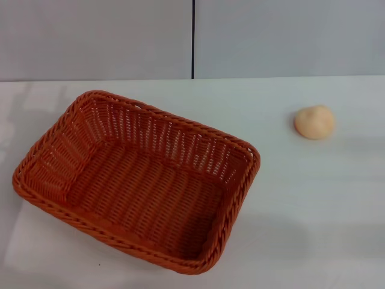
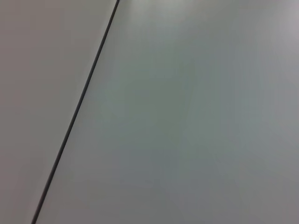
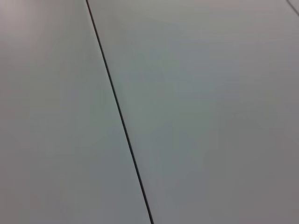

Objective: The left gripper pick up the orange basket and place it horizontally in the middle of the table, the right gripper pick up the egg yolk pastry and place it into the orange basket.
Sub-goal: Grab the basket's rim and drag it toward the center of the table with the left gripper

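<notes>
The orange basket (image 1: 138, 180) lies on the white table (image 1: 313, 205) at the left of the head view, turned at a slant, with nothing inside it. The egg yolk pastry (image 1: 314, 122), a small pale peach dome, rests on the table at the right, well apart from the basket. Neither the left gripper nor the right gripper shows in any view. Both wrist views show only a plain grey panel with a thin dark seam (image 2: 77, 114) (image 3: 119, 112).
A grey wall with a vertical dark seam (image 1: 193, 39) runs behind the table's far edge. Bare tabletop lies between the basket and the pastry and along the front right.
</notes>
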